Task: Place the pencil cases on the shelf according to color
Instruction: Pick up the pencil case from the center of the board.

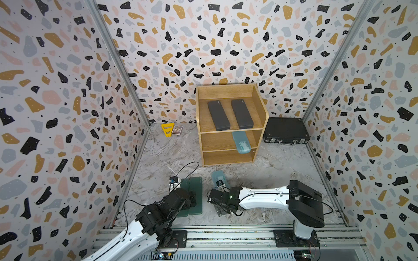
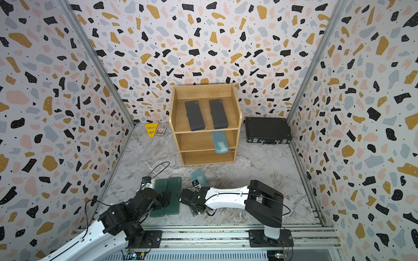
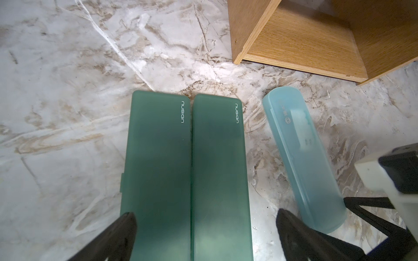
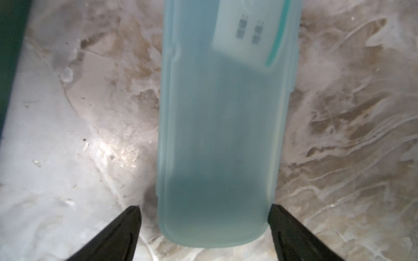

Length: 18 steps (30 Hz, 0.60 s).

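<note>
**Pencil cases, six.**

- Dark grey cases, two point(image 1: 218, 115) point(image 1: 242, 114). They lie side by side on the top tier of the shelf point(image 1: 260, 106). Only the top views show them.
- Shelved blue case, one point(image 1: 241, 142). It lies on the middle tier towards the right side, its front end past the tier's edge. Only the top views show it.
- Loose blue case, one point(image 4: 217, 135). It lies on the marble tabletop point(image 1: 158, 158) in front of the shelf. Its label print shows in the right wrist view.
- Green cases, two point(image 3: 156, 169) point(image 3: 221, 169). Their long edges touch, on the tabletop left of the loose blue case. Only the left wrist view shows their white "nusign" lettering.

**Grippers, two.**

- Left gripper point(image 3: 205, 215): jaws wide, one finger at each outer edge of the green pair. Whether they touch cannot be told.
- Right gripper point(image 4: 203, 209): jaws wide, straddling the near end of the loose blue case, holding nothing. One finger stands apart from the case and the other is just beside its edge.

**Other items.**

- Black briefcase, one point(image 1: 286, 131), right of the shelf.
- Yellow triangular piece, one point(image 1: 167, 129), and small box, one point(image 1: 177, 130), just beside each other left of the shelf.
</note>
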Tool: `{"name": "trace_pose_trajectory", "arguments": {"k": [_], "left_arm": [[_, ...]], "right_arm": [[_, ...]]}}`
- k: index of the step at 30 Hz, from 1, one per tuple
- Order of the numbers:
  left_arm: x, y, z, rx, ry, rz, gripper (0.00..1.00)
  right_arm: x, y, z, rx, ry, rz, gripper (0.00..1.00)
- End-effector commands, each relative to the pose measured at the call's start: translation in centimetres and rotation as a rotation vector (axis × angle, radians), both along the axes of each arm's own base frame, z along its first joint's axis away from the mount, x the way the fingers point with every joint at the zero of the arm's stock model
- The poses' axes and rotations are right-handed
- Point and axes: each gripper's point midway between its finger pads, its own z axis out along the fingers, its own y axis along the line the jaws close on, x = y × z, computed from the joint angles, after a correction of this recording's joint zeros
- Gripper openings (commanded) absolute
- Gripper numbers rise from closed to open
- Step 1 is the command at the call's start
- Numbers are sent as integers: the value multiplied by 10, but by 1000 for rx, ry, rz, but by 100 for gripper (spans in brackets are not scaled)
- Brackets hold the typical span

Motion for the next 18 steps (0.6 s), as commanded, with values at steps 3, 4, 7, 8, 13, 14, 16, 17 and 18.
{"name": "trace_pose_trajectory", "arguments": {"k": [3, 4, 7, 8, 13, 14, 16, 17, 18], "left_arm": [[0, 5, 0, 14, -12, 6, 100], [0, 5, 0, 15, -12, 7, 100], [-1, 7, 0, 19, -12, 10, 100], [-1, 7, -1, 21, -12, 10, 100], [-1, 8, -1, 22, -14, 12, 100], [-1, 8, -1, 22, -14, 12, 100], [-1, 8, -1, 21, -14, 11, 100], [-1, 8, -1, 20, -14, 11, 100], [-1, 8, -1, 21, -14, 11, 100]], "right_arm": [[4, -3, -7, -22, 44, -6, 94], [5, -4, -9, -26, 46, -6, 94], [7, -7, -15, -41, 55, -14, 94], [7, -8, -17, -44, 58, -16, 94], [8, -11, -23, -64, 52, -15, 94], [8, -11, -24, -67, 50, -12, 95], [10, -12, -24, -78, 40, -8, 96], [12, -13, -24, -86, 35, -8, 97], [13, -14, -24, -89, 35, -9, 98]]}}
